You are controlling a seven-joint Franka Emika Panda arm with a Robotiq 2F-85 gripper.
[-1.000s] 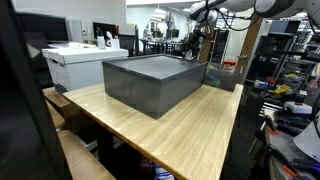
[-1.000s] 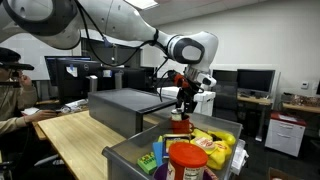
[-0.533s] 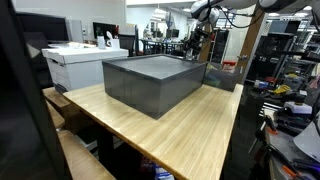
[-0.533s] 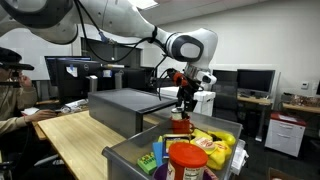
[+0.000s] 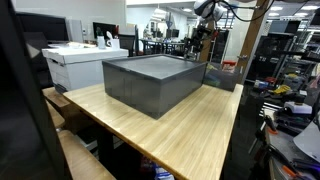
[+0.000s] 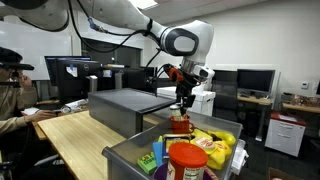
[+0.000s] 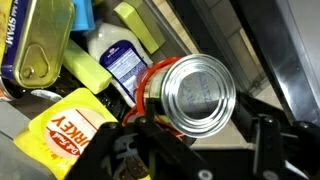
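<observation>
We see the claw (image 6: 184,100) gripping one metal can (image 7: 196,92), cylindrical with a shiny ribbed lid, above the grey bin (image 6: 125,155). Below lie one white bottle (image 7: 112,55), one yellow packet (image 7: 70,125) and one flat tin (image 7: 42,40).

Probably a lab office: monitors (image 6: 62,75), white cabinets (image 5: 78,62), cluttered shelving (image 5: 285,70).

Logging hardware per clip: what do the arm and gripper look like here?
The arm has rounded white link shells with a dark ring-shaped joint cap near the wrist. The gripper is black, with orange-red parts above it. In the wrist view its dark fingers frame the bottom edge. Cables can be made out.
</observation>
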